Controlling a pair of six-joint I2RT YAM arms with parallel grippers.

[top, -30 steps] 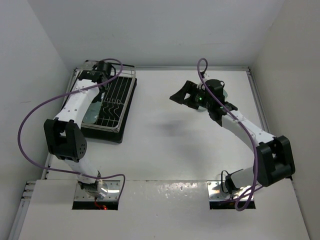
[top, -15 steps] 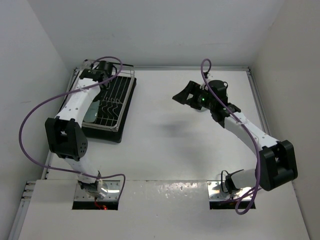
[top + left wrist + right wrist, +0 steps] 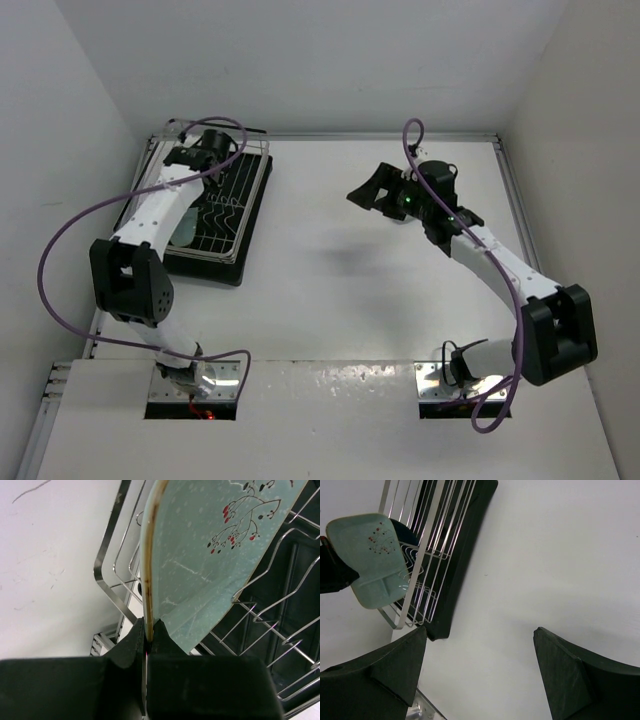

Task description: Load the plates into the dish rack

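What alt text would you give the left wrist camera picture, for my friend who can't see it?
The black left gripper pinches the rim of a pale mint-green plate painted with a red berry sprig, holding it on edge over the silver wire dish rack. White wall shows on the left.

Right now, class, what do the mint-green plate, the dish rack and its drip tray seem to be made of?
Mint-green plate: probably glazed ceramic or melamine; glossy, printed berry sprig, brownish rim edge.
Dish rack: metal wire, bright silver with glints.
Drip tray: likely black plastic, smooth with dull sheen.
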